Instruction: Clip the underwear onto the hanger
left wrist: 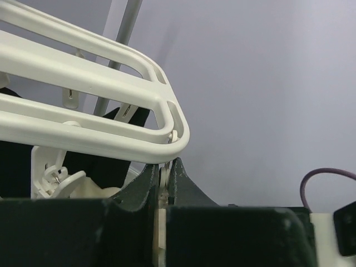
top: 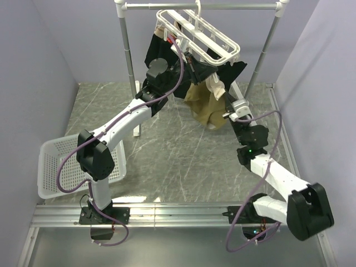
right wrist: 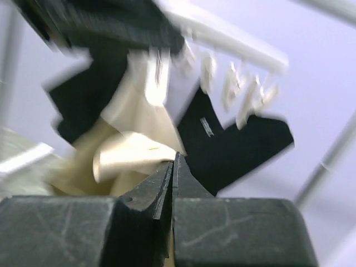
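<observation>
My left jaws pinch a clip [left wrist: 160, 228] on the hanger [left wrist: 83, 75]; right jaws shut at the underwear [top: 203, 105] hanging beneath the hanger, hold unclear, so feed its edge deep before releasing.

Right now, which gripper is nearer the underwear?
Right. The right gripper is close beside the hanging underwear; the left gripper is up under the hanger, pinching a clip.

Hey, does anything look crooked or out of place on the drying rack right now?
Yes. The hanger hangs tilted, not level, from the pole rack, and the underwear dangles in a bunched clump beneath it, between black garments.
</observation>
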